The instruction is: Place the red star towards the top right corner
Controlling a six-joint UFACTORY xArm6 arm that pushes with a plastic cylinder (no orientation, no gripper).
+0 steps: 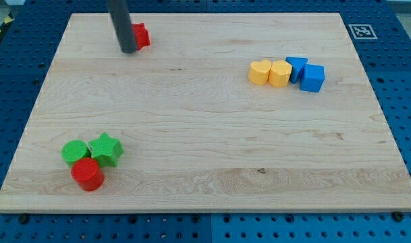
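The red star (141, 35) lies near the top left of the wooden board (205, 135), partly hidden behind my rod. My tip (128, 50) stands just left of and in front of the red star, touching or nearly touching it. Near the view's top right lie a yellow heart (260, 71), a second yellow block (280, 73), a blue block (297, 67) and a blue cube (312, 78), packed in a row.
At the bottom left a green cylinder (75, 152), a green star (106, 149) and a red cylinder (88, 175) sit clustered together. A marker tag (362, 31) lies beyond the board's top right corner.
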